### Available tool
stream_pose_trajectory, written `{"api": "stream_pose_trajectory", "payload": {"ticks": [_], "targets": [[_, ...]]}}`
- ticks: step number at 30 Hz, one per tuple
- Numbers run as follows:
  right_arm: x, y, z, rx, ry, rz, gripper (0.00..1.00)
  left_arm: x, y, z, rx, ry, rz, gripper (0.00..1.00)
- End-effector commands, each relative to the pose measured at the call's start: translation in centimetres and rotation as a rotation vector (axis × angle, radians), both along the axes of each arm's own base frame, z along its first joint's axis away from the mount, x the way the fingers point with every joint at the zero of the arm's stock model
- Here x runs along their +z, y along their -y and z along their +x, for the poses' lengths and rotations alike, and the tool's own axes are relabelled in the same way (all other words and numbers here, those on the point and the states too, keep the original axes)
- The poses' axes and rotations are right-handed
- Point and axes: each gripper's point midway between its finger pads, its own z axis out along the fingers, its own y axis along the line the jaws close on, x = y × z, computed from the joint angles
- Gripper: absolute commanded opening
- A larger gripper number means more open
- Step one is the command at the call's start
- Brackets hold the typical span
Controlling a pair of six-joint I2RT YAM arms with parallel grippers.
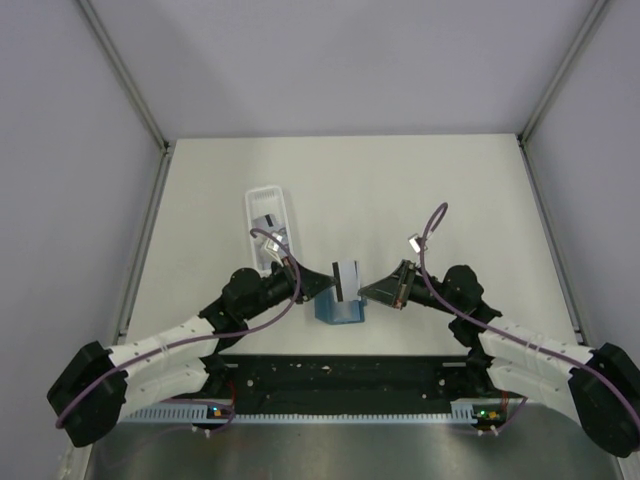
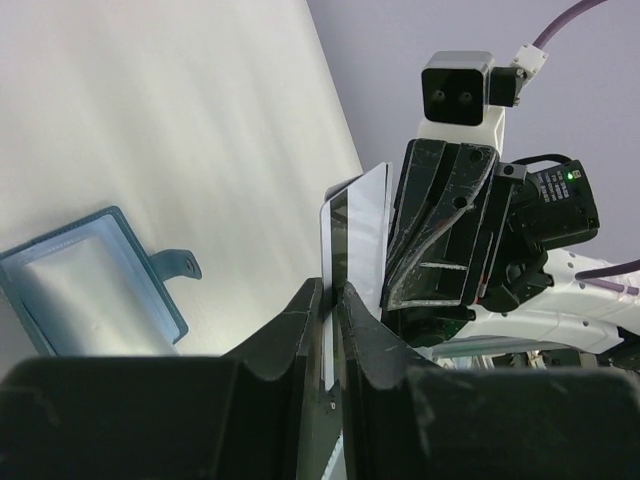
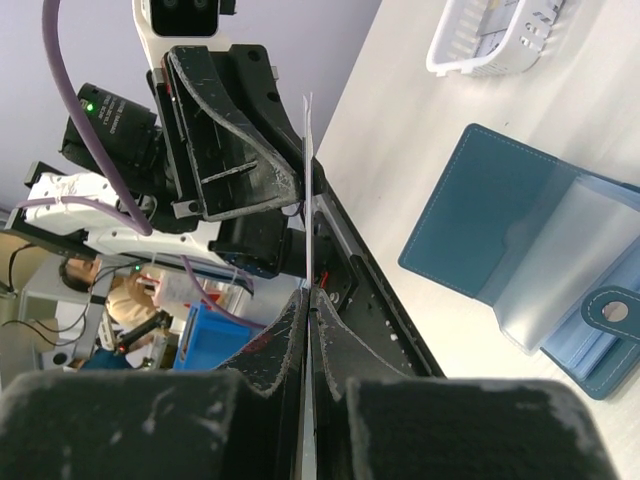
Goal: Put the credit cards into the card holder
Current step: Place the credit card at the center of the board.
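While left pincer (image 2: 330, 292) nips card (image 2: 357, 238), right pincer (image 3: 308, 296) does.

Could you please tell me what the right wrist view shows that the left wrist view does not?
Only the right wrist view shows the white tray with cards in it. Only the left wrist view shows the broad face of the credit card, which the other catches edge-on. Both show that card gripped by the left hand and the right hand, and the card holder lying open on the table.
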Motion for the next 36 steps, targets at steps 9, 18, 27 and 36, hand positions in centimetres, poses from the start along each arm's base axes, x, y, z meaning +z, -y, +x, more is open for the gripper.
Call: {"api": "stream_pose_trajectory", "payload": {"ticks": [9,18,27,36], "targets": [[2.0,-0.1,0.2,-0.006,0.074,0.029,0.00,1.3,-0.7,0.5,0.035,0.055,-0.015,0.16],[1.8,0.1,0.2,-0.013,0.070,0.022,0.00,1.4,-1.1,0.6,0.049,0.061,-0.016,0.04],[1.4,0.3,0.5,-0.040,0.062,-0.002,0.00,1.4,-1.3,0.7,0.056,0.066,-0.014,0.00],[-4.4,6.8,3.4,-0.420,-0.091,-0.389,0.00,1.4,-1.6,0.8,0.063,0.076,-0.005,0.00]]}}
